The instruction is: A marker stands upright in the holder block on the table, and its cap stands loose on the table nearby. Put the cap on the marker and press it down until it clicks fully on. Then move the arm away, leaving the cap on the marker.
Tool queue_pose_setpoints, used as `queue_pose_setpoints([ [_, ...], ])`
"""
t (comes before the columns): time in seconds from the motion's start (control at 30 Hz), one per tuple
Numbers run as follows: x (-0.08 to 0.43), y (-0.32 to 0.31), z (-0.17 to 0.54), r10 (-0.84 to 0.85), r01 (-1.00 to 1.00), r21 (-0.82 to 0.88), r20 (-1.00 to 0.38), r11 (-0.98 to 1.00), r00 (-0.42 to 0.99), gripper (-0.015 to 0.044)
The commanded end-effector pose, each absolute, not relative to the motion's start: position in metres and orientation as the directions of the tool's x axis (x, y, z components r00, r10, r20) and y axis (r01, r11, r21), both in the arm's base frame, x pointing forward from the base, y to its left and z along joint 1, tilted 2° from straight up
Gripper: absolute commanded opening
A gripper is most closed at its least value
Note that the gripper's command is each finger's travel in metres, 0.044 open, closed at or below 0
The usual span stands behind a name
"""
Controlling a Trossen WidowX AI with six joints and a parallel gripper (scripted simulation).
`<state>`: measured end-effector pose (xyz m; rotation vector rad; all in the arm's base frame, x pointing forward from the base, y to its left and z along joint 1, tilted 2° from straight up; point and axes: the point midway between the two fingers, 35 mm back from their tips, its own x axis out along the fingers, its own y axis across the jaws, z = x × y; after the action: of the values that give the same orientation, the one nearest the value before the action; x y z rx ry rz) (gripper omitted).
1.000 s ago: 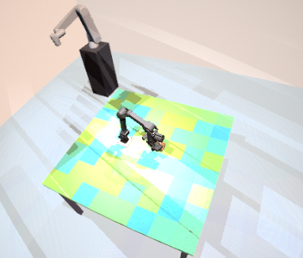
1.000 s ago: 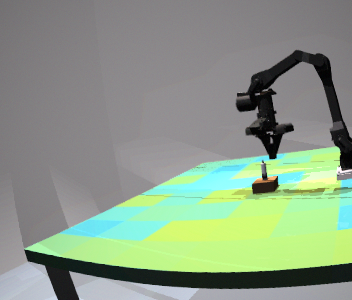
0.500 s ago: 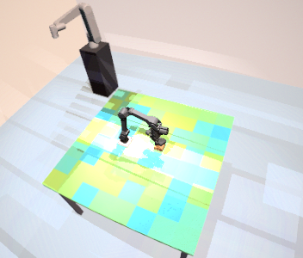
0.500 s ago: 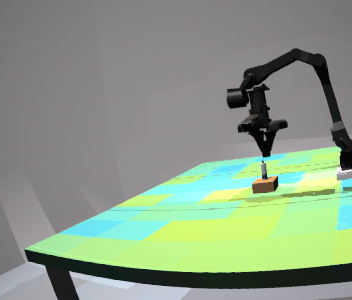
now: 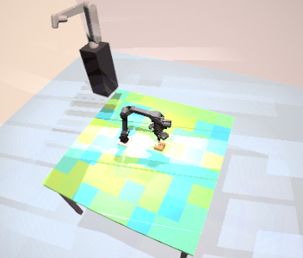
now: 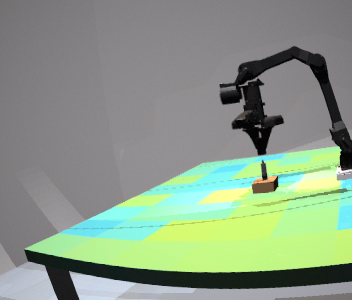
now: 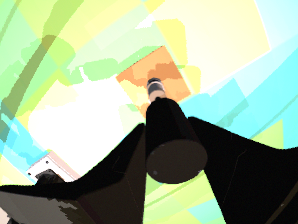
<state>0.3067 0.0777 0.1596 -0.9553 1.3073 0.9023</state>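
The orange-brown holder block [image 5: 159, 147] [image 6: 264, 185] [image 7: 176, 80] sits on the table. The marker [image 6: 264, 170] [image 7: 155, 88] stands upright in it, dark tip up. My gripper [image 6: 261, 148] [image 7: 166, 125] is shut on the black cap [image 7: 175, 145] and points down over the marker. In the exterior view a small gap shows between the fingertips and the marker's tip. In the wrist view the cap's far end overlaps the lower part of the visible marker, so their exact alignment is hard to tell. The cap's open end is hidden.
The arm's white base [image 5: 124, 143] [image 6: 350, 173] [image 7: 50, 165] stands on the patterned table [image 5: 147, 189] [image 6: 186, 250]. A grey arm [image 5: 92, 21] on a black pedestal [image 5: 100, 69] stands beyond the table's far corner.
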Motion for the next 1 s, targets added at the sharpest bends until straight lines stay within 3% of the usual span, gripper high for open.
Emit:
queue_pose_setpoints([
  [0.0, 0.306, 0.081, 0.160, -0.003, -0.930, -0.055, -0.998, 0.363, 0.058, 0.0000],
  [0.97, 0.310, 0.082, 0.122, -0.003, -0.930, -0.055, -0.998, 0.363, 0.058, 0.0000],
])
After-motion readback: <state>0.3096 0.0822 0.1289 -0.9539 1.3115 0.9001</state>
